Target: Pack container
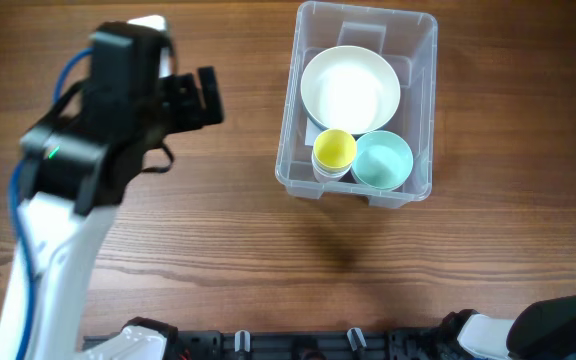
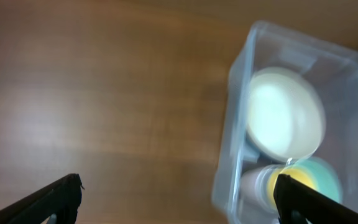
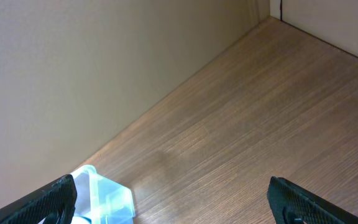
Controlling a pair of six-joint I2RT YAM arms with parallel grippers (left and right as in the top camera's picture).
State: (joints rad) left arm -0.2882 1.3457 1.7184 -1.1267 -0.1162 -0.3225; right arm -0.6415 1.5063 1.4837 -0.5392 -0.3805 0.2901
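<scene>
The clear plastic container (image 1: 420, 110) stands at the back right of the wooden table. It holds a white bowl (image 1: 350, 87), a yellow cup (image 1: 334, 150) and a teal cup (image 1: 382, 160). My left gripper (image 1: 196, 98) hovers above the table to the left of the container, apart from it. In the blurred left wrist view it (image 2: 176, 199) is open and empty, with the container (image 2: 232, 143) and the white bowl (image 2: 284, 112) at right. My right gripper (image 3: 173, 202) is open and empty over bare table, with a corner of the container (image 3: 107, 196) at lower left.
The right arm's base (image 1: 568, 325) sits at the front right corner. A dark rail (image 1: 298, 345) runs along the table's front edge. A plain wall (image 3: 73, 74) stands behind the table in the right wrist view.
</scene>
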